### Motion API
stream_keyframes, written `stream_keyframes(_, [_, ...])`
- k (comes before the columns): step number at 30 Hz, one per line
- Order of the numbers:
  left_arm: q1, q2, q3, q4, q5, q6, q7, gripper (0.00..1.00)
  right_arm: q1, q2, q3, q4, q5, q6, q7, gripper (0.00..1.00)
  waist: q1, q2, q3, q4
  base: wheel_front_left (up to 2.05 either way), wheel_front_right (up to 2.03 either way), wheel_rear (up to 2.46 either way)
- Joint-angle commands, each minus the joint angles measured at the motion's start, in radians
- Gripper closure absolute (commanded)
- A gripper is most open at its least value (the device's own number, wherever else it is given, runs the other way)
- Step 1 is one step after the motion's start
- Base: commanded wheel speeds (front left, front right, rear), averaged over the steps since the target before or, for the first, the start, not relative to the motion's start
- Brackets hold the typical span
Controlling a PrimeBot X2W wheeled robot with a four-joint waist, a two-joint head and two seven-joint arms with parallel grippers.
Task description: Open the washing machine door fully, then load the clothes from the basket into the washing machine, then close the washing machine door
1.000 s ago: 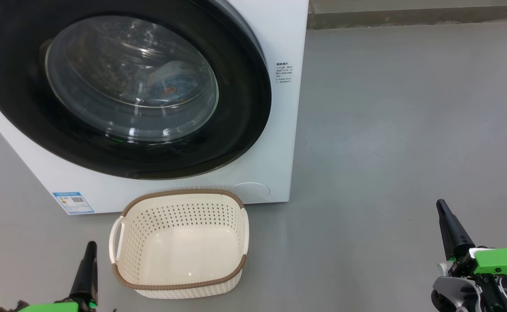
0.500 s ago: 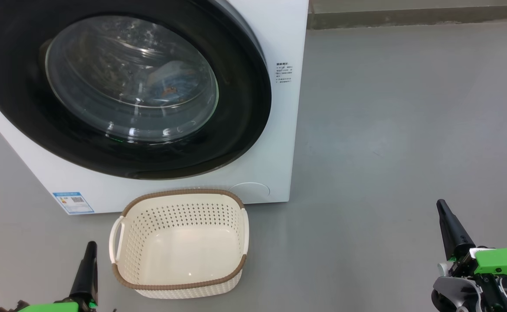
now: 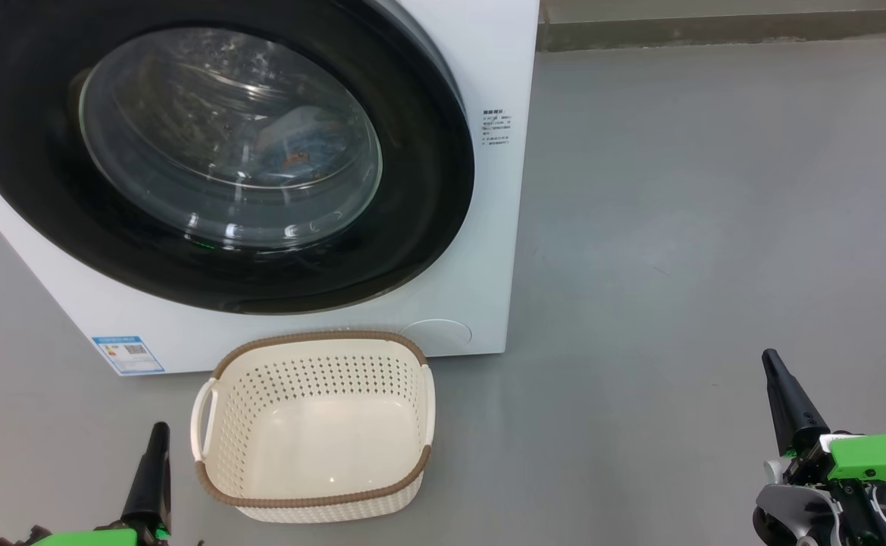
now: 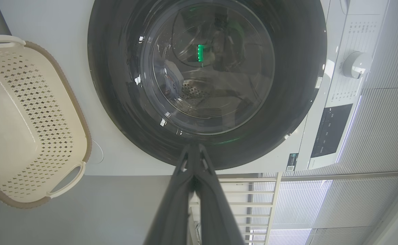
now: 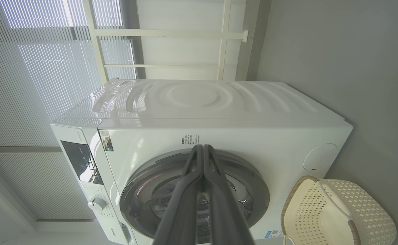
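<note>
Left hand was seen with fingers pressed together, just beside the empty basket. The washing machine door was found shut straight ahead, clothes glimpsed behind its glass. Right hand, likewise closed up, was parked well apart rightward, and the left was judged nearer.

Black tapered tool fingers, bright green housing, silver-grey wrist

Laundry corner: washing machine on bare grey floor, window blinds.

Clothes lie behind the shut washing machine door, basket just before it.
</note>
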Motion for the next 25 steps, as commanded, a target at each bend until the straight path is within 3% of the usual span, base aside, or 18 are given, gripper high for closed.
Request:
stream_keyframes(1, [-0.042, 0.009, 0.029, -0.016, -0.007, 0.0, 0.007, 1.0, -0.011, -0.009, 0.019, -0.03, -0.006, 0.002, 0.007, 1.0, 0.0, 0.0, 0.0, 0.0, 0.0, 0.0, 0.0])
stream_keyframes(25, [-0.042, 0.009, 0.029, -0.016, -0.007, 0.0, 0.007, 1.0, -0.011, -0.007, 0.017, -0.03, -0.007, 0.002, 0.009, 1.0, 0.0, 0.0, 0.0, 0.0, 0.0, 0.0, 0.0])
